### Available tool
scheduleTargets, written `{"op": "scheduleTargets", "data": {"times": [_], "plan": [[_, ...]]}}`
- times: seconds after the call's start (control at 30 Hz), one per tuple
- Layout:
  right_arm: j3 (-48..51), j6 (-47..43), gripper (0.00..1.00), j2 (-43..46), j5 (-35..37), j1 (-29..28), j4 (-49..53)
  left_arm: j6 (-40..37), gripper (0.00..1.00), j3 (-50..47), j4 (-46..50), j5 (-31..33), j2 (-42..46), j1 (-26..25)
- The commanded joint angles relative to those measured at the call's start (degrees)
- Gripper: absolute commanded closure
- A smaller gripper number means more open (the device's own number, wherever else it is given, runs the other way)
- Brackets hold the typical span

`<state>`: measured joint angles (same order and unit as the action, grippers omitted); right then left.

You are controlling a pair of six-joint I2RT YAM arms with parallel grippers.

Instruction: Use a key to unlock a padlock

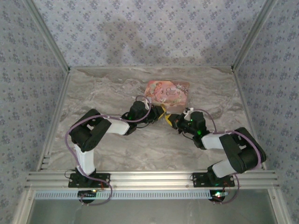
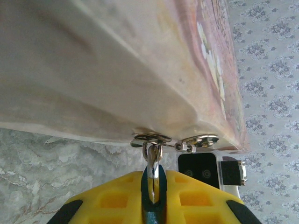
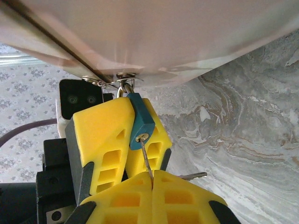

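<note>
Over marble table (image 3: 243,130), key (image 3: 146,158) head buried in right claw (image 3: 153,179)

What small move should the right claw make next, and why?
Probably ease the key a little deeper into the padlock. The right claw is shut on the key, whose tip sits in the keyhole with much blade bare, while the left claw grips the padlock's body.
</note>
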<state>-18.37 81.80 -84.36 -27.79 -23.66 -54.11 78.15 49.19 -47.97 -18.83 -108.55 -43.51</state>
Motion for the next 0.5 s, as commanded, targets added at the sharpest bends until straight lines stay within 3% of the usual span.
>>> {"op": "scheduleTargets", "data": {"times": [0.0, 0.47], "plan": [[0.48, 3.13, 1.00, -1.72, 2.64, 0.22, -4.84, 1.31, 0.86, 0.55, -5.30, -3.57, 0.89, -0.94], [1.10, 9.35, 1.00, -6.46, 4.41, -0.37, -13.41, 1.36, 0.86, 0.34, -5.64, -3.80, 0.81, -1.22]]}}
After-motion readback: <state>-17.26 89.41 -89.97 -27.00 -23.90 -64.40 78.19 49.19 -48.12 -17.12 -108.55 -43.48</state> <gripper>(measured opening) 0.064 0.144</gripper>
